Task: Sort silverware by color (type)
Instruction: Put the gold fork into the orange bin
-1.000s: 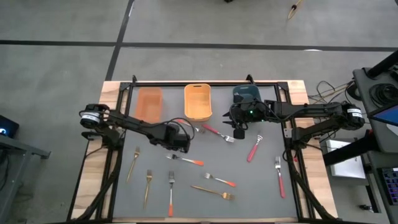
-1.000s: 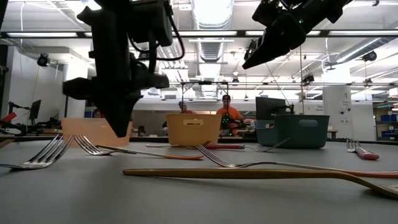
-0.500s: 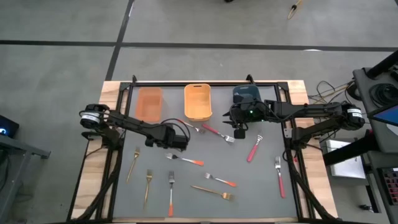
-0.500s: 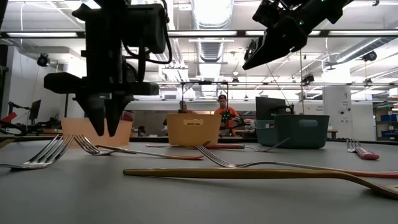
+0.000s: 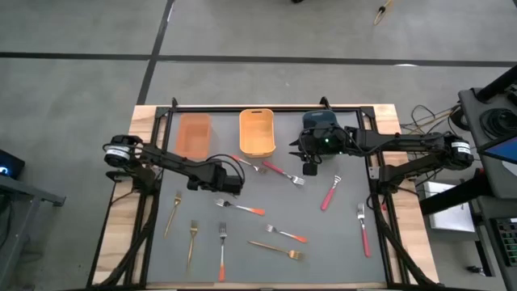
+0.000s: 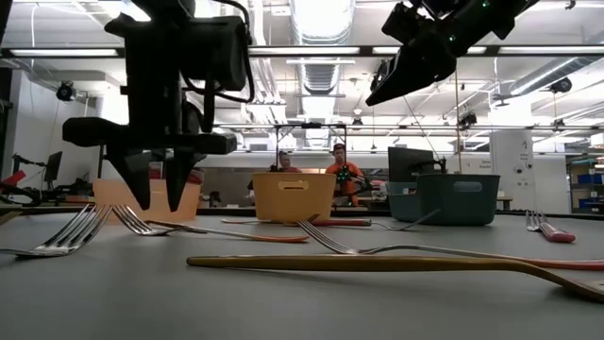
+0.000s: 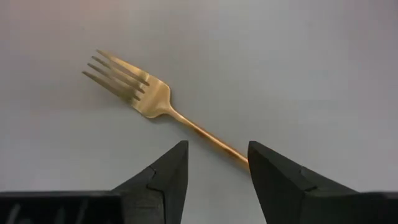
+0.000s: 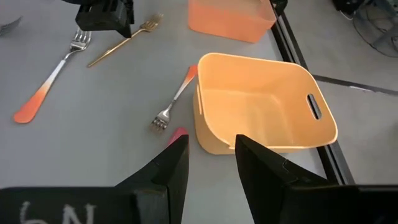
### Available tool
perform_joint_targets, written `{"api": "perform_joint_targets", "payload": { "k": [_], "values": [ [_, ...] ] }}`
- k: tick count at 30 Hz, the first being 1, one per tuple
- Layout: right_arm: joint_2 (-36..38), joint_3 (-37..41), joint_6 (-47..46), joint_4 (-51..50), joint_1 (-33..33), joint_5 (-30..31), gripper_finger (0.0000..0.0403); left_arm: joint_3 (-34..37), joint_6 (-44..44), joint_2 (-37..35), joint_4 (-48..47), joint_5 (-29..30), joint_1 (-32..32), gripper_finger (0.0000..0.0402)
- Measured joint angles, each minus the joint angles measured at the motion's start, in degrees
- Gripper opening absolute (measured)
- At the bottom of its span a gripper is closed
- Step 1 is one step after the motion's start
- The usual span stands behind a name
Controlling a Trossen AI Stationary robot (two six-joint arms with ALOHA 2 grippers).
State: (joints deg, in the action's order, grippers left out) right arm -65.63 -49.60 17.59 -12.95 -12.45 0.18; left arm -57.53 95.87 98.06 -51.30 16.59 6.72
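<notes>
Gold fork: lies diagonally on the desk; tines away from left pincer
Left pincer: parted, empty, straddling handle
Right pincer: parted, empty
Bins: three

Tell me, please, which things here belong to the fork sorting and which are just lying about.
Job: gold forks, orange-handled forks, red-handled forks, three bins.
Lying about: cables beside the table, small object on the floor.

On the tabletop lie eleven forks that can be counted, four gold forks, four orange-handled forks and three red-pink-handled forks, alongside three bins and two robot arms.
</notes>
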Motion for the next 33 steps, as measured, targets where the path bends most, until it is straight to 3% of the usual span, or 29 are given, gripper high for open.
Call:
{"api": "perform_joint_targets", "payload": {
  "k": [9,33],
  "values": [
    [0.0,0.0,0.0,0.0,0.0,0.0,0.0123,0.7,1.2,0.3,3.1,3.0,0.0,0.0148],
    [0.0,0.0,0.1,-0.1,0.0,-0.1,0.0123,0.5,0.6,4.3,3.7,3.7,0.3,0.0134]
  ]
}}
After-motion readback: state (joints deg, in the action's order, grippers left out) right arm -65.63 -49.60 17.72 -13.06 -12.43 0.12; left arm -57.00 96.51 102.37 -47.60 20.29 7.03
